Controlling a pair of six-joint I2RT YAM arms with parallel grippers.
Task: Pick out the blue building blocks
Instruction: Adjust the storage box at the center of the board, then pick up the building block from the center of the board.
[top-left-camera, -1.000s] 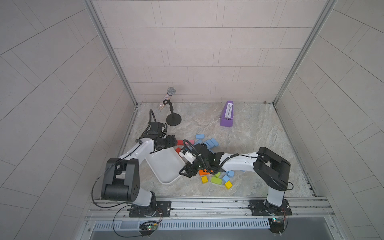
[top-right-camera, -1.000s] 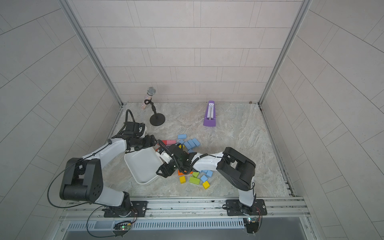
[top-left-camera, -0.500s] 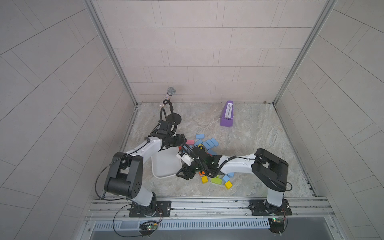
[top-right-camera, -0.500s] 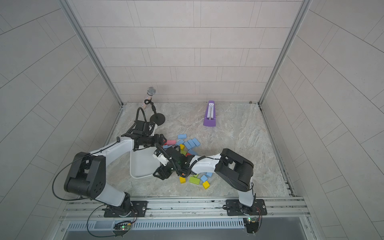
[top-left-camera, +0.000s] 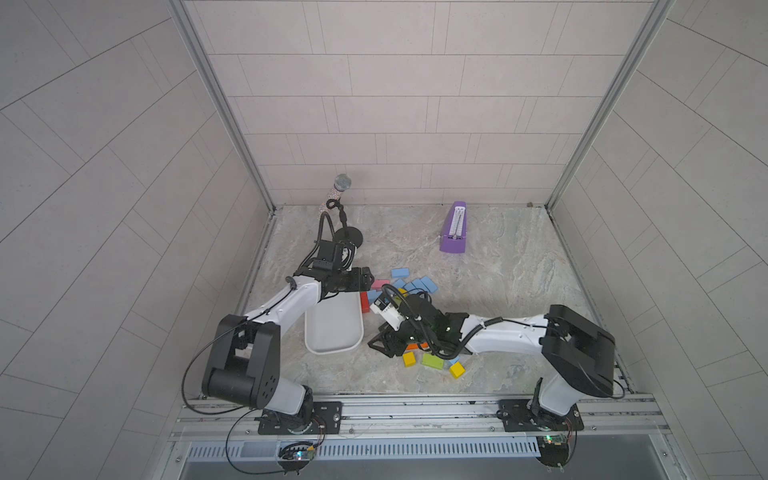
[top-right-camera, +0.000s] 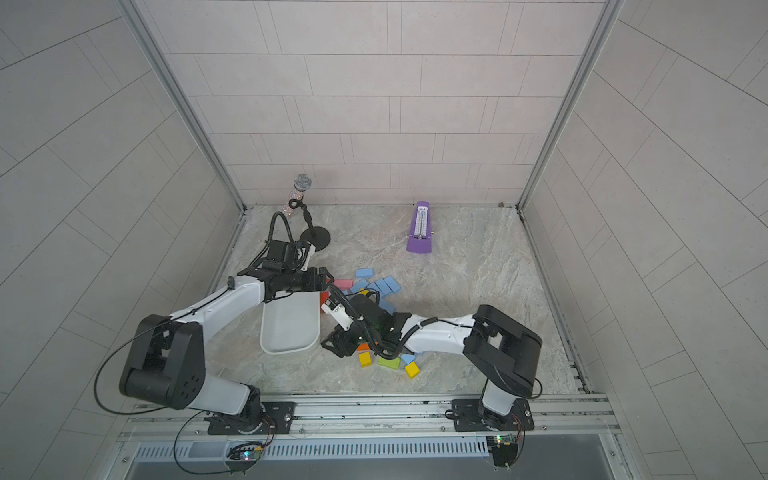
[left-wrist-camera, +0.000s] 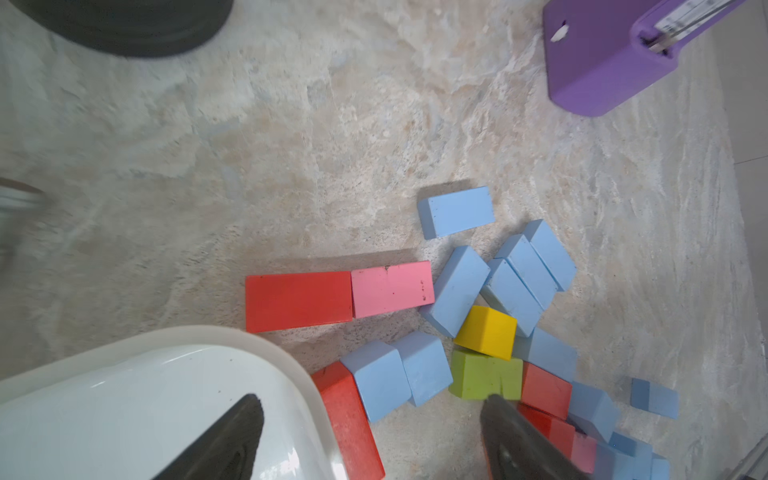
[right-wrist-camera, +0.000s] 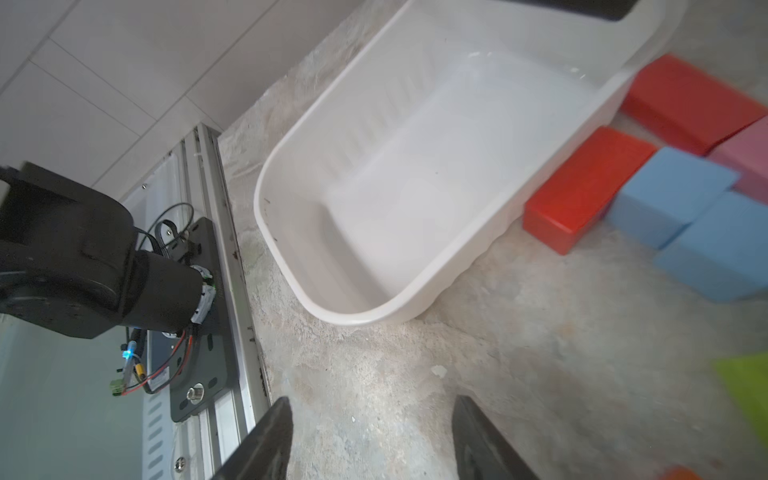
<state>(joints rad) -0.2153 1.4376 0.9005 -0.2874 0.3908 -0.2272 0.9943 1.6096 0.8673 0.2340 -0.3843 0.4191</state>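
Observation:
Several blue building blocks (left-wrist-camera: 457, 212) lie in a loose pile mixed with other colours, seen in both top views (top-left-camera: 419, 286) (top-right-camera: 386, 284). Two blue cubes (left-wrist-camera: 399, 374) sit just past the tray's rim (left-wrist-camera: 232, 336). My left gripper (left-wrist-camera: 372, 419) is open at the tray's far end (top-left-camera: 368, 282); one of its fingers (left-wrist-camera: 245, 419) hangs over the tray and its other finger over the green and red blocks. My right gripper (right-wrist-camera: 372, 419) is open over bare floor beside the tray's near end (top-left-camera: 384, 345), holding nothing. The white tray (right-wrist-camera: 291, 257) holds nothing.
Red (left-wrist-camera: 299, 301), pink (left-wrist-camera: 392, 289), yellow (left-wrist-camera: 486, 332) and green (left-wrist-camera: 478, 376) blocks mix with the blue ones. More yellow and green blocks (top-left-camera: 432, 361) lie by the right arm. A purple metronome (top-left-camera: 454, 230) and a microphone stand (top-left-camera: 349, 237) are at the back.
The left arm swung right to the pile's edge, and the white tray turned from slanted to lengthwise. The right gripper narrowed slightly and stayed near the tray's front.

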